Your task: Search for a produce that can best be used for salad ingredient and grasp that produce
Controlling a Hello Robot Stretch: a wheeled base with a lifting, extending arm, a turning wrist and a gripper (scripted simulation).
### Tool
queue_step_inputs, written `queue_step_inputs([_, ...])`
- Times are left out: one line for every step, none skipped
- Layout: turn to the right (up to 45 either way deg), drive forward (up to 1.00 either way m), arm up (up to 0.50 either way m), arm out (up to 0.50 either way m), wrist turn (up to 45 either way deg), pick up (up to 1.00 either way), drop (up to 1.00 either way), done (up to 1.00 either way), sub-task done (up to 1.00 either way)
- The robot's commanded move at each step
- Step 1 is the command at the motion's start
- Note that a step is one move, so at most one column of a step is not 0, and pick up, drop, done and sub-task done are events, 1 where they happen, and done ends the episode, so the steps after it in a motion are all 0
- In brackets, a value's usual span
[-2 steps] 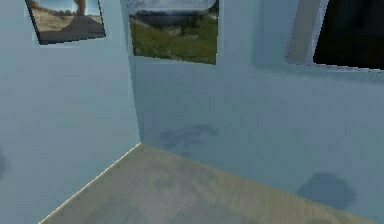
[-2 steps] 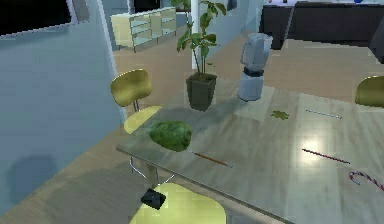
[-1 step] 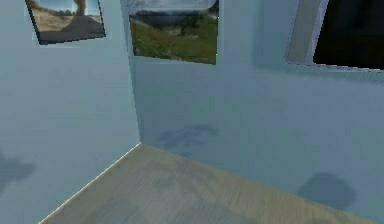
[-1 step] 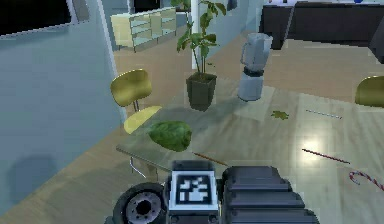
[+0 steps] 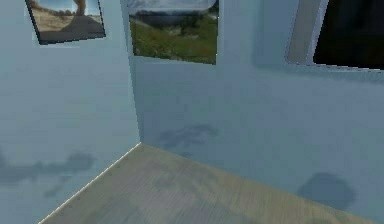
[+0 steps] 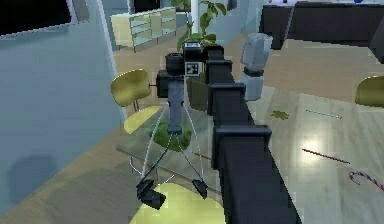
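Observation:
In the arm side view the dark arm (image 6: 245, 150) rises from the bottom edge to two white marker squares (image 6: 191, 68). The gripper (image 6: 174, 190) hangs left of them, its thin fingers (image 6: 150, 193) reaching down toward the bottom of the picture. Behind the gripper's body a leafy green lump (image 6: 180, 140), possibly a salad green, lies on the large wooden table (image 6: 135, 148) that reaches to the right. The gripper holds nothing.
Yellow-green chairs (image 6: 133, 90) (image 6: 372, 92) flank the scene. A wooden tabletop (image 6: 320, 125) on the right carries small scraps. Farther out are a grey bin (image 6: 257, 62), a potted plant (image 6: 205, 20) and white shelves (image 6: 140, 28). Ahead, a pale blue wall corner (image 5: 135, 100) bears pictures (image 5: 175, 35) above the wooden floor (image 5: 200, 190).

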Motion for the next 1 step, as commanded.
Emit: queue_step_inputs([0.0, 0.00, 0.00, 0.00, 45.0, 0.00, 0.00, 0.00, 0.00])
